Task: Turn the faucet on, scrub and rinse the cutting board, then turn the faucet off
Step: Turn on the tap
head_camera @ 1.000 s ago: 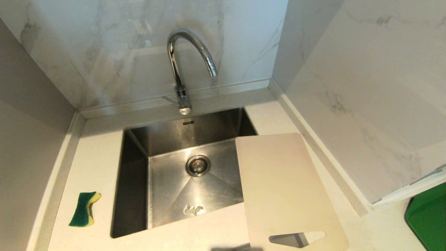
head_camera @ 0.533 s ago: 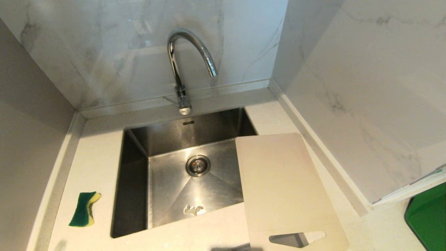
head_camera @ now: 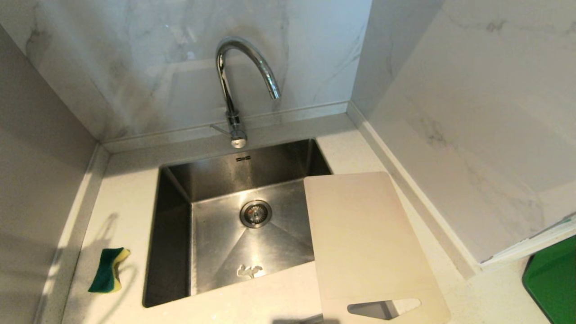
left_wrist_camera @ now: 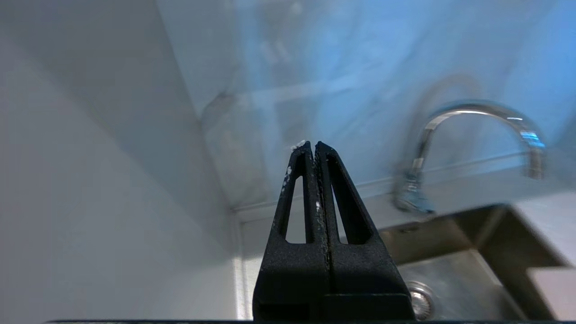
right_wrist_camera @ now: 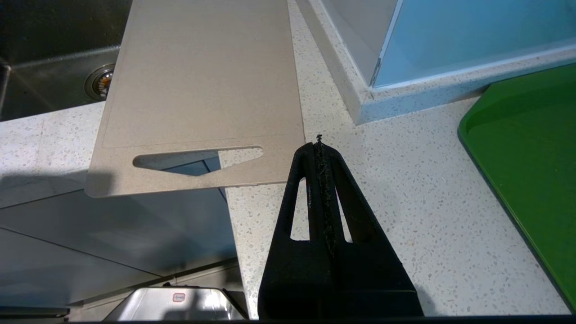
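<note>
The water is still off: the faucet point(head_camera: 238, 90) stands at the far edge of the sink point(head_camera: 173, 234), spout arched over the basin with no water running, its thin side lever point(head_camera: 220, 129) sticking out to the left of the base. The cutting board point(head_camera: 364, 238) lies flat on the right, its far left corner hanging over the basin and its handle cutout poking past the near counter edge, so a careless nudge could tip it off the front or slide it into the basin. The left gripper point(left_wrist_camera: 314, 146) is raised on the left side, pointed toward the back wall left of the faucet, fingers pressed together and holding nothing; that lever is slim, and I'd judge closed fingers could slip past it or shove it too hard. The right gripper point(right_wrist_camera: 319, 141) hangs over the counter just beside the board's near right corner, also closed and empty. The sponge point(head_camera: 108, 270) waits on the left counter, untouched.
</note>
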